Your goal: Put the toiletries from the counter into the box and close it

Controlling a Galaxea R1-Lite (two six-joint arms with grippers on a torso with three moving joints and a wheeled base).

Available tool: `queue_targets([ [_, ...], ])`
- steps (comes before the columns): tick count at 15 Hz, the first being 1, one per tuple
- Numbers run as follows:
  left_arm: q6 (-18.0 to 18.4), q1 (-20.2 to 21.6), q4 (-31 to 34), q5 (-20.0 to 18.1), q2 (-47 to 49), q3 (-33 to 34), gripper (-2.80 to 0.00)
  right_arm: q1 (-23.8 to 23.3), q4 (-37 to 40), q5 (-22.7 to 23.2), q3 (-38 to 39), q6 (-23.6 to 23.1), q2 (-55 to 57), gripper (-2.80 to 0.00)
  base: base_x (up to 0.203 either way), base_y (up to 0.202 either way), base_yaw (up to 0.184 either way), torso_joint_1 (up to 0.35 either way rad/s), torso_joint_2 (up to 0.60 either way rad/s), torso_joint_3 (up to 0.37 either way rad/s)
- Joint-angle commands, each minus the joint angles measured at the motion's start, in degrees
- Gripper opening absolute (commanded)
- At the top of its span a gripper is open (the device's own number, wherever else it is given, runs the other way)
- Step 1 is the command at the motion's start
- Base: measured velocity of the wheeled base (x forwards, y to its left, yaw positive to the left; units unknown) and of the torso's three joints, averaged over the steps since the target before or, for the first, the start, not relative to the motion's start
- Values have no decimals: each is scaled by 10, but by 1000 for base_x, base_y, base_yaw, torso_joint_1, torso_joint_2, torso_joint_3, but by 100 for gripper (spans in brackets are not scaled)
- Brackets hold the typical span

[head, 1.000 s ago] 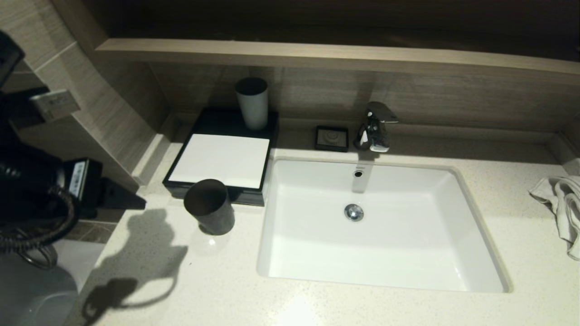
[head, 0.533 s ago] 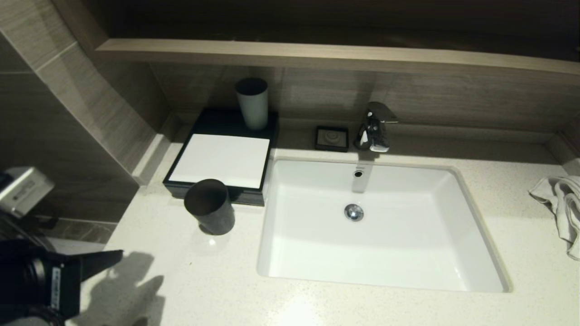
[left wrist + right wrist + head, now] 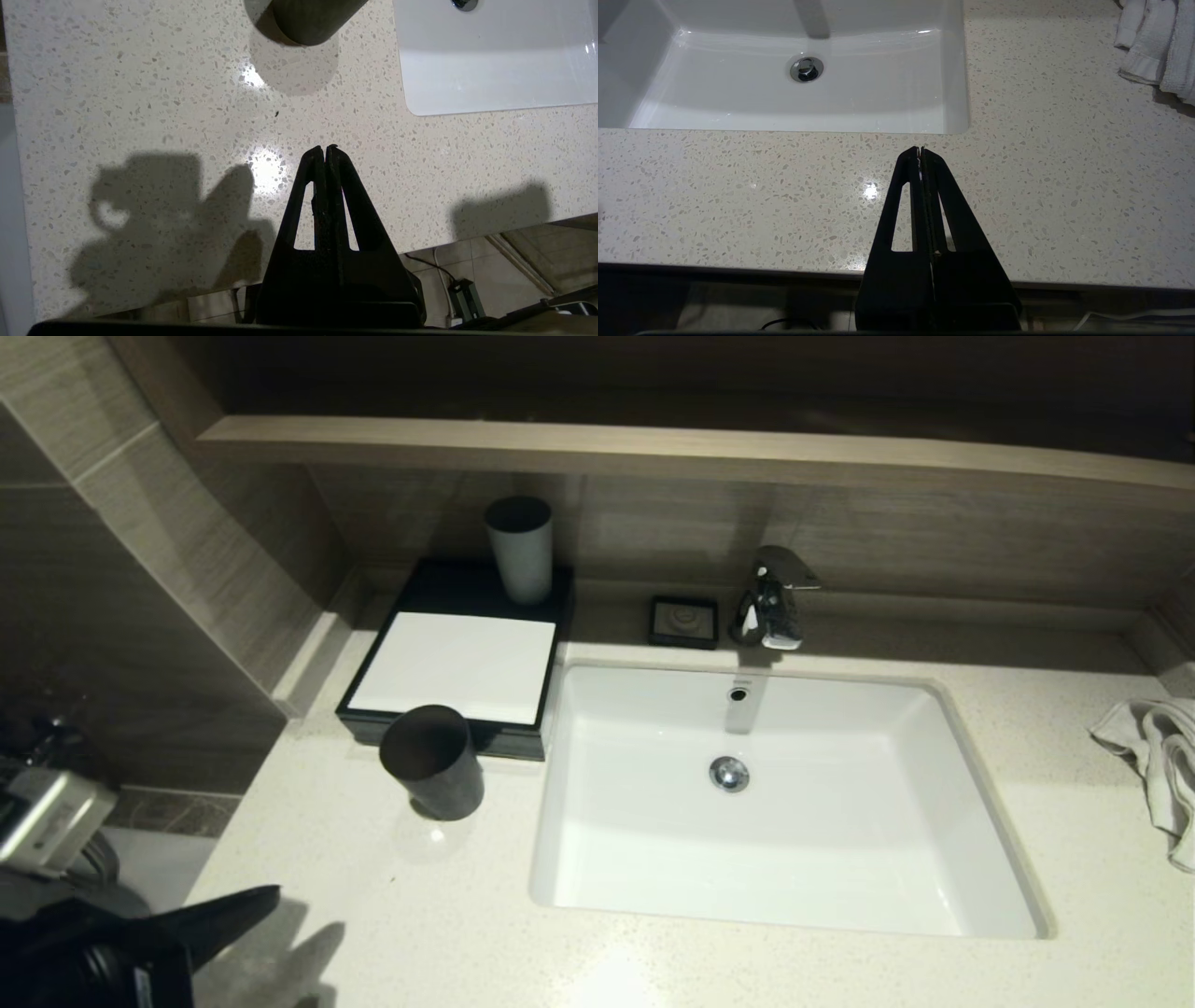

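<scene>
Since a second ago the left arm had dropped from up by the wall tiles down to the near left corner of the surface [image 3: 392, 915], so the left claw [image 3: 325, 148] ended up low at the front edge, tips pressed together with nothing between them and hovering over bare stone, not touching any object. Its shadow fell on the speckled top beside it. Right claw [image 3: 920, 150] sat parked over the front edge of the surface near the sink [image 3: 653, 896], also squeezed together and empty.

Containers: the box [image 3: 439, 733] sat at the back left, just beside the sink, white top panel showing and its front drawer pushed in (so whatever's inside couldn't be seen). A grey cup [image 3: 519, 549] stood upright on the black back part of the box. The black cup [image 3: 431, 761] stood on the surface right in front of the box, overlapping its front face in the head view; its inside looked dark. No sachets showed anywhere on the surface. A small black soap dish [image 3: 684, 620] sat by the faucet [image 3: 773, 597], and a white towel [image 3: 1158, 756] lay crumpled at the far right.
</scene>
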Motion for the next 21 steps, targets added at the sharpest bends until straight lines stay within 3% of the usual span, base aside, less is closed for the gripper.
queue_targets([
  [1,2,0,-39,-2,17,45,-280,0,0,0,0,0,1,-280,0,0,0,0,0,0],
  [4,9,0,-123,-2,42,94,-280,0,0,0,0,0,1,-280,0,0,0,0,0,0],
  [7,10,0,-137,-2,70,108,-280,0,0,0,0,0,1,-280,0,0,0,0,0,0],
  [12,12,0,-248,-2,154,138,-280,0,0,0,0,0,1,-280,0,0,0,0,0,0],
  [21,13,-1,-314,-2,225,152,-280,0,0,0,0,0,1,-280,0,0,0,0,0,0],
])
